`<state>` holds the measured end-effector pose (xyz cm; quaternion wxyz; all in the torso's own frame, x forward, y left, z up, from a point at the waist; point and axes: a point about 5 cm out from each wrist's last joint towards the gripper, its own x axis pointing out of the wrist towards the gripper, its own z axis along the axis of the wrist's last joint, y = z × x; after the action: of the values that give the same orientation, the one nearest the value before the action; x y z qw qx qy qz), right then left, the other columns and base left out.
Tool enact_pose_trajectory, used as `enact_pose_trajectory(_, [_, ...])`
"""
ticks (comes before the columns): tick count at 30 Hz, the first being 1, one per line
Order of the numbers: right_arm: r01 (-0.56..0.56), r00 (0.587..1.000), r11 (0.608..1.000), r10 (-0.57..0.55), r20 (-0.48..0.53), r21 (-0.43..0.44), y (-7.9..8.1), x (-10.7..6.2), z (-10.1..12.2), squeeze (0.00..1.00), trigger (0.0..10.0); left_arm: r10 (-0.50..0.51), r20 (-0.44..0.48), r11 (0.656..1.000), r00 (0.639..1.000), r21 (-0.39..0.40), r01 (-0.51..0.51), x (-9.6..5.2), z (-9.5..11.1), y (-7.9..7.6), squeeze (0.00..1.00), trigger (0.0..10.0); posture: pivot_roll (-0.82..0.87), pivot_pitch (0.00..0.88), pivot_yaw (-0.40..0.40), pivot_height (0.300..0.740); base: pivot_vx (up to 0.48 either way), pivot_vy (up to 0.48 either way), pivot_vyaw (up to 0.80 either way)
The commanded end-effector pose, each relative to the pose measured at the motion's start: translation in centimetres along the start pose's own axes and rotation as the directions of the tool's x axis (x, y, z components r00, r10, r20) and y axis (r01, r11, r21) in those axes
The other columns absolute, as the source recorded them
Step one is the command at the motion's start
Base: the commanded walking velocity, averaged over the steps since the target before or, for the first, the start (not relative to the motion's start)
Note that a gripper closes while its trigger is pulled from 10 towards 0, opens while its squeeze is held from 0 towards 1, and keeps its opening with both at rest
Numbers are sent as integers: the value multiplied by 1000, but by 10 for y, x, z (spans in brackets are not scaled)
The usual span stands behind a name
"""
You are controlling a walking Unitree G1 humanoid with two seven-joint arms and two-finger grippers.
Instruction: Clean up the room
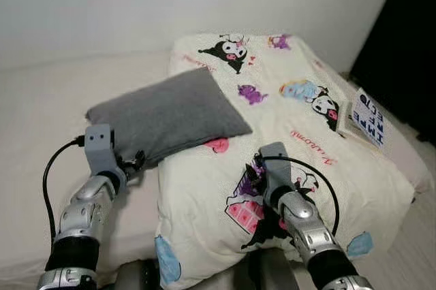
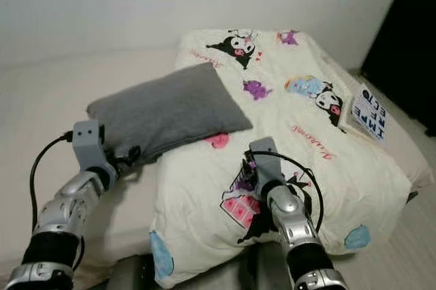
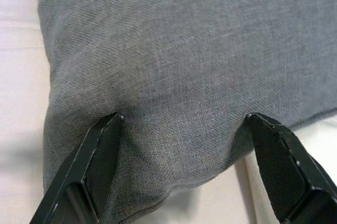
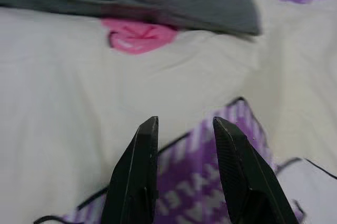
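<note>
Head stereo pair looked forward and down over the bed (image 1: 41, 99), both eyes sharing pillow (image 1: 170, 116) and quilt (image 1: 306, 160). Left wrist camera sat very close along its fingers (image 3: 100, 155) against the pillow. Right wrist camera sat close above the quilt, pillow edge beyond.

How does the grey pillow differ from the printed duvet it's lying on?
The grey pillow is plain and single-coloured; the duvet is cream with cartoon prints. The pillow is far smaller and lies partly on the duvet's corner, partly on the bare mattress. The left gripper straddles the pillow's corner with its fingers open; the right gripper hovers over the duvet. Both are soft bedding.
</note>
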<state>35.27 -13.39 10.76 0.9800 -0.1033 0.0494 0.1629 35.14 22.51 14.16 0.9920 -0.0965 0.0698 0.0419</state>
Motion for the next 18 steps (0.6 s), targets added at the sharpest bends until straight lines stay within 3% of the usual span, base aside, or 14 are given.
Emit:
enact_pose_trajectory(1, [-27,1000,1000,27,1,-15,4,0,-1,0,10000,53,-28,999,998,-10,-54,-4,-7,14,0,10000,5,325,-67,577,0,0,0])
enact_pose_trajectory(7, [-45,999,999,45,9,-22,7,1,0,0,10000,-7,45,1000,999,-17,7,-11,-1,12,0,10000,5,317,-80,577,0,0,0])
enact_pose_trajectory(10, [-31,999,999,32,40,-16,6,0,3,0,10000,-85,124,993,989,96,73,-22,4,9,0,10000,6,298,-68,577,0,0,0])
enact_pose_trajectory(13, [-25,998,1000,25,54,-11,6,-2,4,0,10000,-115,149,983,982,159,90,-27,3,7,0,10000,6,295,-67,577,0,0,0])
enact_pose_trajectory(15, [-23,998,1000,24,60,-8,6,-3,4,0,10000,-121,168,982,978,164,93,-30,3,7,0,10000,6,289,-59,577,0,0,0])
enact_pose_trajectory(17, [-22,997,1000,22,70,-1,5,-5,3,0,10000,-75,192,996,979,68,63,-32,5,14,0,10000,4,284,-55,577,0,0,0])
enact_pose_trajectory(18, [-22,997,1000,22,70,-1,5,-5,3,0,10000,-75,192,996,979,68,63,-32,5,14,0,10000,4,284,-55,577,0,0,0])
